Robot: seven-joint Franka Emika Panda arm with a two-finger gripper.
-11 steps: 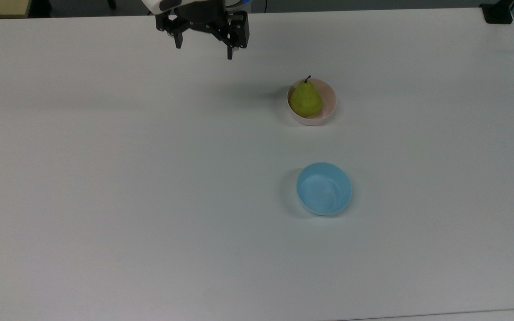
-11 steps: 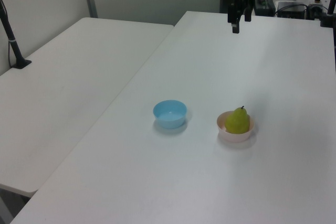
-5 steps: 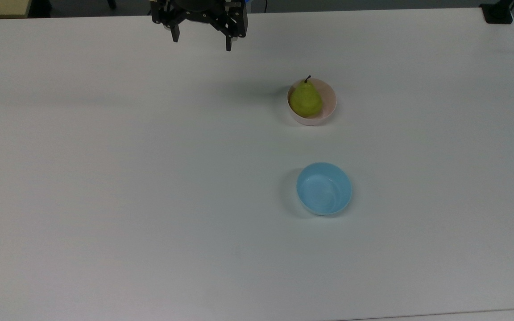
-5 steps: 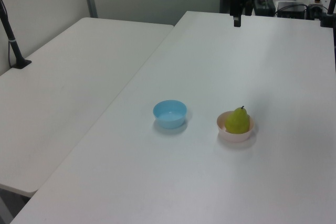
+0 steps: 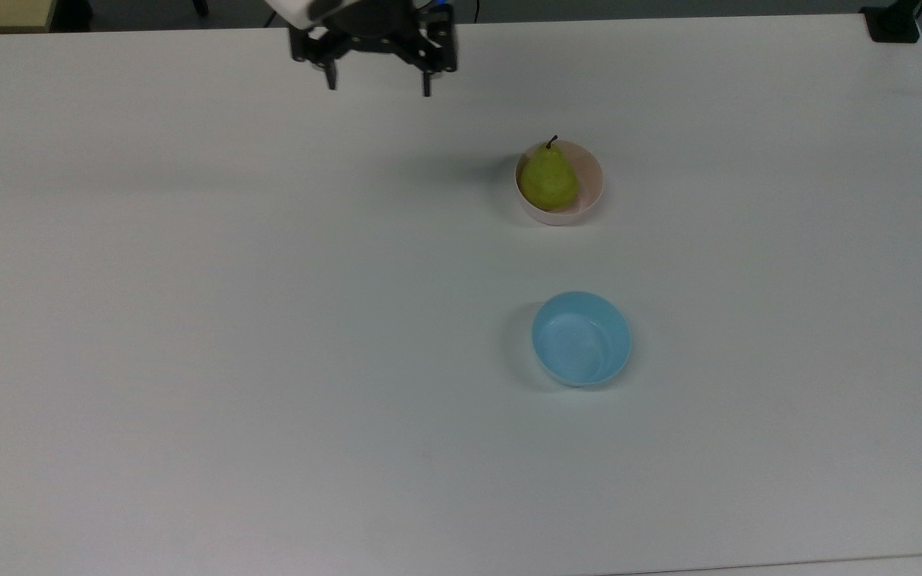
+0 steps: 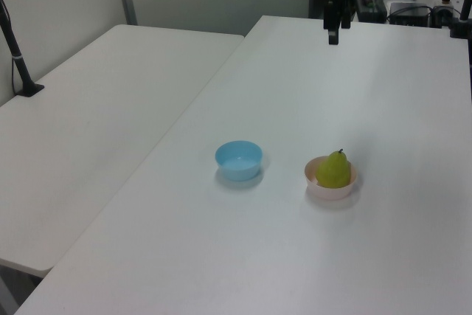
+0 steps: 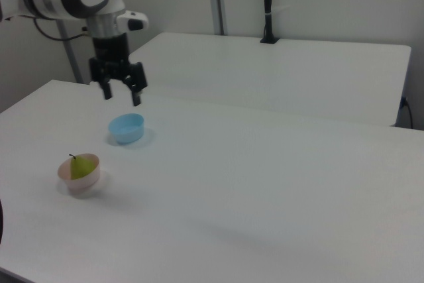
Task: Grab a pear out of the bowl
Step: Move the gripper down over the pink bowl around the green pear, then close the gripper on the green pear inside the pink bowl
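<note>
- Top view, left to right: the gripper (image 5: pixel 379 86) hangs over the counter's (image 5: pixel 189 320) far edge, fingers spread wide, holding nothing.
- The pear (image 5: pixel 548 178) stands in the pink bowl (image 5: pixel 589 200), well apart from the gripper.
- A blue bowl (image 5: pixel 581 338) sits nearer.

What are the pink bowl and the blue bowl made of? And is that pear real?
The pink bowl looks like smooth matte plastic: plain, even colour, thin rim. The blue bowl looks like plastic too, a bit glossier, with soft light streaks inside. The pear has speckled yellow-green skin and a dark stem; it could be real or a good fake, the look alone leaves that open.
</note>
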